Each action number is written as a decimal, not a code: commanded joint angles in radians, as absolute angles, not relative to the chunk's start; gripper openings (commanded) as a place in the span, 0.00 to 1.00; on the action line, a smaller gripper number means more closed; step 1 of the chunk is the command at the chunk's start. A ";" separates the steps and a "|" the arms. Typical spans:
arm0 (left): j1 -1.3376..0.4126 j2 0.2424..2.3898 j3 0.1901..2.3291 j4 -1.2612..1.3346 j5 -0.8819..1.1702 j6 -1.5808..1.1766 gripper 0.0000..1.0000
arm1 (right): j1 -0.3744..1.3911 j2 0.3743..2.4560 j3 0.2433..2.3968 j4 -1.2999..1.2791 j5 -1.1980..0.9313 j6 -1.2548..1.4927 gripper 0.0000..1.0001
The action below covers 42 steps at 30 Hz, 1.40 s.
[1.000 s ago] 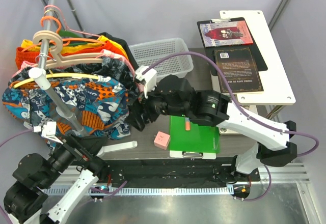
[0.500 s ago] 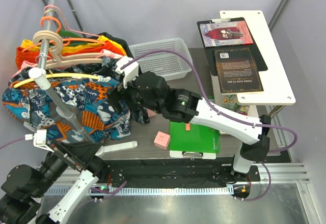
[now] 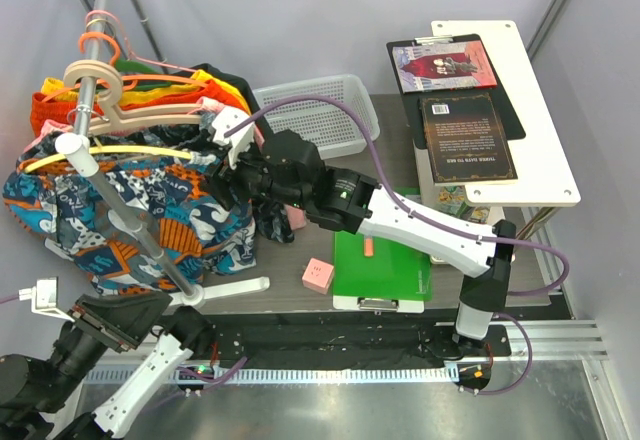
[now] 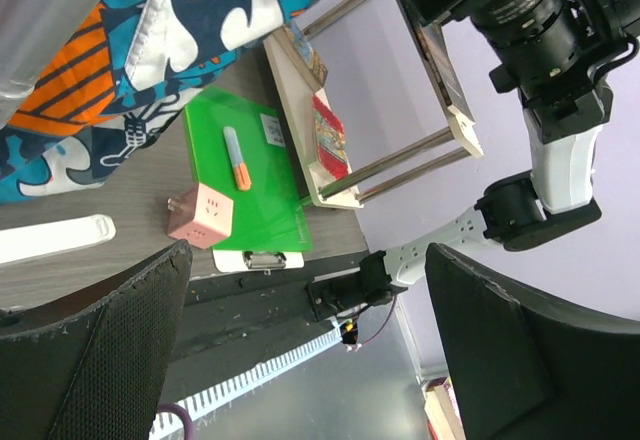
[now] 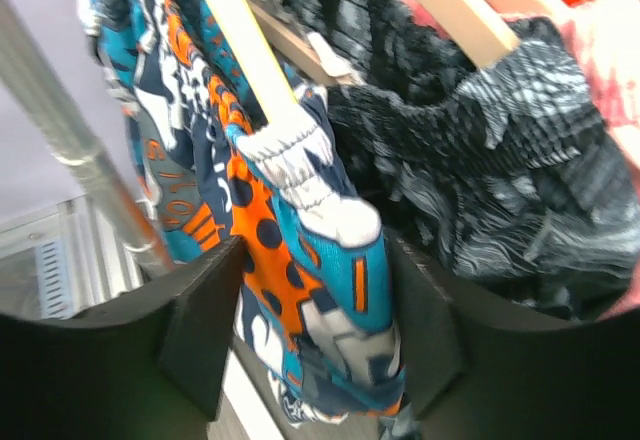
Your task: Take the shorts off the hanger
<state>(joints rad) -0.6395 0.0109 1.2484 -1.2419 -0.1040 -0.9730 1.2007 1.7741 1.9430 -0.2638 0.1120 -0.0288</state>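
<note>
The shorts [image 3: 120, 215], printed in blue, teal, orange and white, hang on the pale yellow hanger [image 3: 110, 154] on the rack at the left. My right gripper [image 3: 226, 173] is open at the hanger's right end. In the right wrist view its jaws [image 5: 315, 335] stand either side of the shorts' [image 5: 300, 260] gathered edge, below the hanger arm [image 5: 235, 45]. My left gripper [image 3: 105, 320] is low at the near left, below the shorts, open and empty [image 4: 310, 360]. The shorts' hem [image 4: 150, 50] shows above it.
The slanted rack pole [image 3: 135, 225] carries a beige hanger [image 3: 140, 115], pink-orange hangers, an orange garment [image 3: 60, 100] and a dark patterned garment [image 5: 500, 160]. A white basket [image 3: 318, 110], green clipboard [image 3: 385, 260], pink cube [image 3: 317, 275] and side table with books [image 3: 500, 150] stand to the right.
My right gripper has moved left across the table to the hanger's right end and now straddles the shorts' edge. My left arm has drawn back, away from the shorts.
</note>
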 commanded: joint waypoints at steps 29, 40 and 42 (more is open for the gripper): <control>-0.660 0.040 1.224 -1.237 -0.114 -0.951 0.97 | 1.083 1.695 1.779 0.028 -0.242 0.017 0.03; -0.660 0.101 1.267 -1.243 -0.091 -0.900 0.97 | 1.085 1.779 2.072 -0.232 -0.387 -0.063 0.01; -0.660 0.101 1.264 -1.241 -0.078 -0.899 0.97 | 1.085 1.792 2.108 -0.233 -0.387 -0.051 0.01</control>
